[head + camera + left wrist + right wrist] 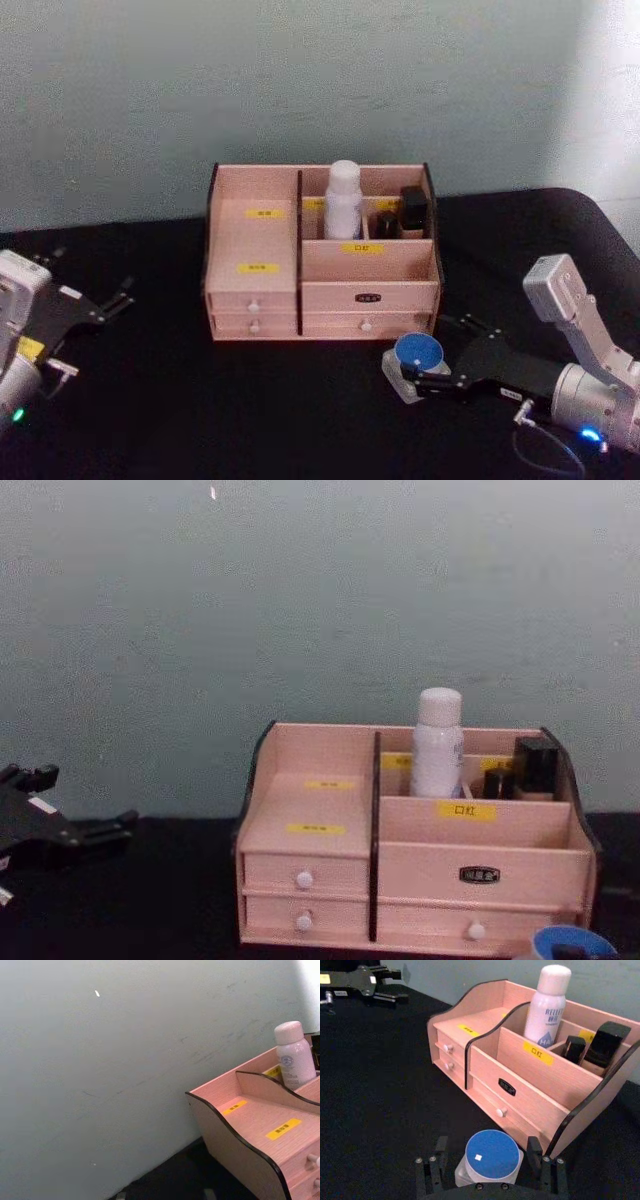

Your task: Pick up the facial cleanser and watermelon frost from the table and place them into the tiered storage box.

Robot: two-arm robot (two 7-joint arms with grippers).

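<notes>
Blue-lidded jar [491, 1154] inside wide right claw [487, 1143] — beside tiered storage box [535, 1096] — left claw [120, 295] wide too

Black tabletop [150, 400], pale grey-green wall [300, 80] behind it, two small black containers [605, 1042] upright side by side

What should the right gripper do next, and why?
Probably close the right gripper on the jar. Its fingers stand either side of the blue-lidded jar on the table with gaps showing, so nothing is gripped yet. The white bottle already stands in the box; the left gripper is parked at the left.
</notes>
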